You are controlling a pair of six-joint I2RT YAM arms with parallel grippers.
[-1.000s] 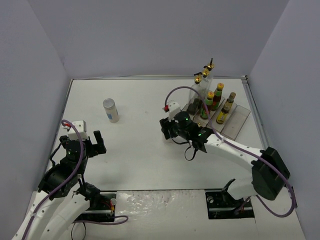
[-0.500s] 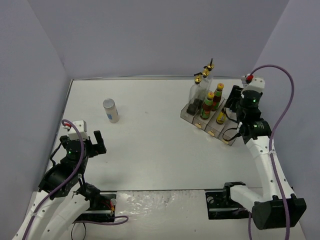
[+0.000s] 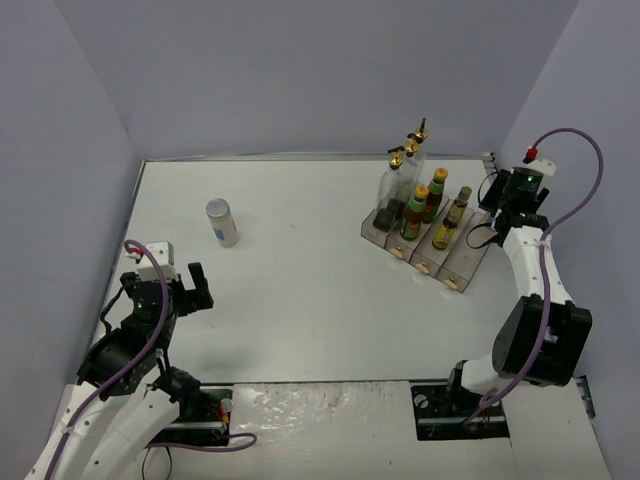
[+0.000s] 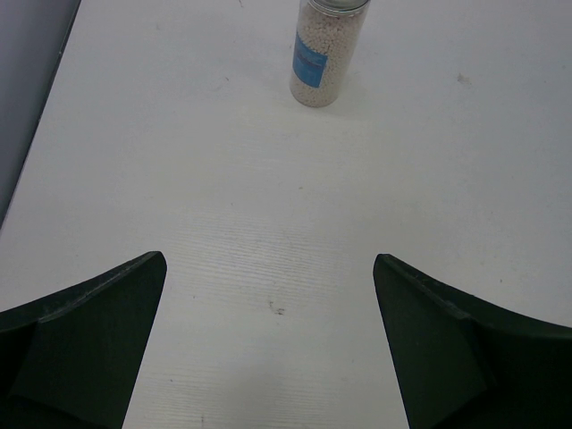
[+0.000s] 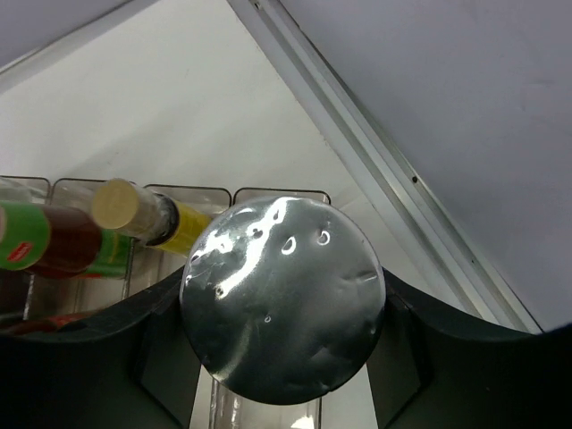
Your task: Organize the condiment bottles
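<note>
A white matte table (image 3: 300,270) is seen from above, with two white robot arms based at its near edge.

The right gripper (image 5: 284,308) is clamped on a shaker (image 5: 281,277), a dark finger (image 5: 156,344) on each side of it. From the wrist camera only the shaker's round, dimpled, mirror-bright lid shows. The lid faces the lens, so the long axis runs straight away from the camera and the body is hidden behind the lid. In the overhead view this gripper is at the far right edge of the table, just beside the rack, and the shaker itself cannot be made out there.

The clear plastic rack (image 3: 466,276) is a diagonal row of four compartments. Standing upright in it are tall clear glass bottles with gold pourers (image 3: 396,180), red-sauce bottles with yellow caps (image 3: 418,212) and small dark bottles with yellow labels (image 3: 447,230). They overlap, so the exact count is hard to tell.

A second shaker (image 4: 326,54) stands upright, alone on the left of the table. It is a clear cylinder of pale granules with a blue label, its lid cut off by the frame.

The left gripper (image 4: 268,264) hovers near that shaker, its black fingers spread wide and holding nothing.
</note>
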